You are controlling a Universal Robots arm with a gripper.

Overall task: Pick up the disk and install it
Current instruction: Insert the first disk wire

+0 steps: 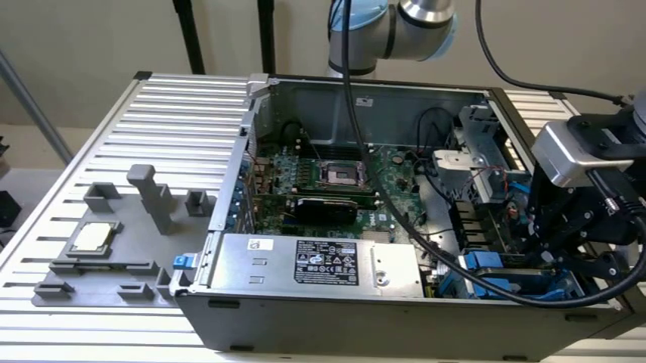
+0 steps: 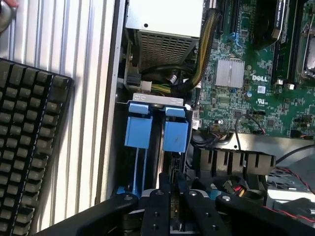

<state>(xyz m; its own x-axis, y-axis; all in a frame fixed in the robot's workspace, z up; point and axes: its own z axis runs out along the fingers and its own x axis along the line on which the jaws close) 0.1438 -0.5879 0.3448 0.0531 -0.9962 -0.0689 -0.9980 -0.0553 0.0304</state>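
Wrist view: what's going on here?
A robot arm has its gripper down inside an open computer case, at the drive bay beside the motherboard. It is right over the disk in its blue frame, which sits in the bay. Whether it grips the disk cannot be told.

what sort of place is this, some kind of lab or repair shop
Most likely a robotics lab bench for computer assembly: a robot arm over an open computer case with its motherboard bared, on a slatted metal table with grey part fixtures.
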